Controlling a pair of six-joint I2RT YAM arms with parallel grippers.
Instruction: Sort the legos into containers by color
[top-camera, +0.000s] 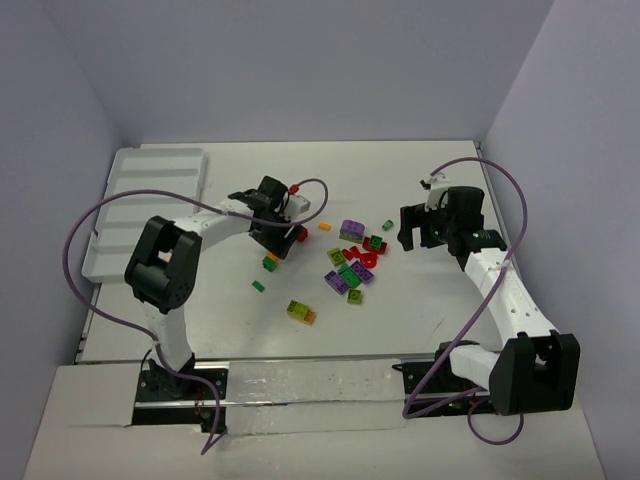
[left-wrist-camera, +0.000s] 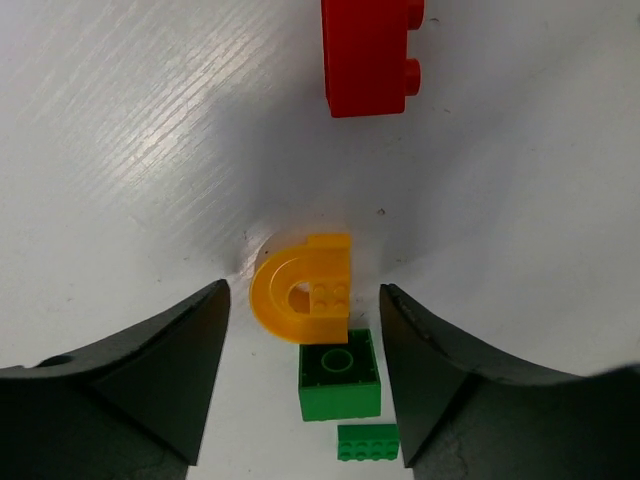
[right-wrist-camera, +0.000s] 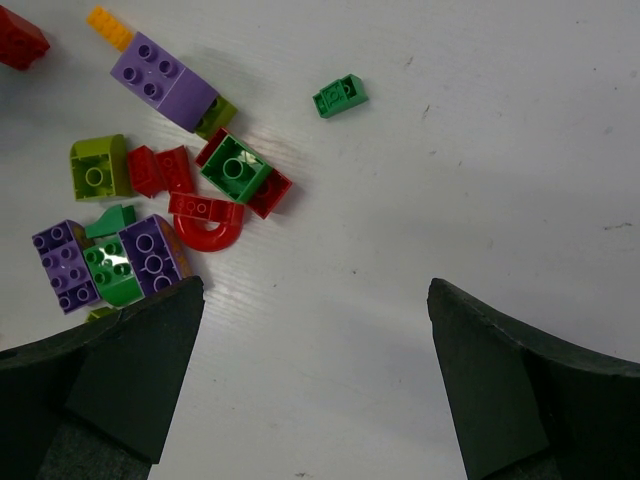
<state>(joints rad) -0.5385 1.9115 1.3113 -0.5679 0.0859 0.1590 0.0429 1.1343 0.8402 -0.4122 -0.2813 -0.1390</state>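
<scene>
My left gripper is open, with an orange arch-shaped lego between its fingers; a gap shows on each side of the lego. Just in front of it lie a dark green brick and a small green plate, and a red brick lies behind. In the top view the left gripper is at mid-table. My right gripper is open over bare table. A pile of purple, red, green and lime legos lies to its upper left. The white tray of containers is at the far left.
Loose pieces lie apart from the pile: a lime-yellow brick near the front, a small green one, an orange one and a green one. Grey walls close in the table on three sides.
</scene>
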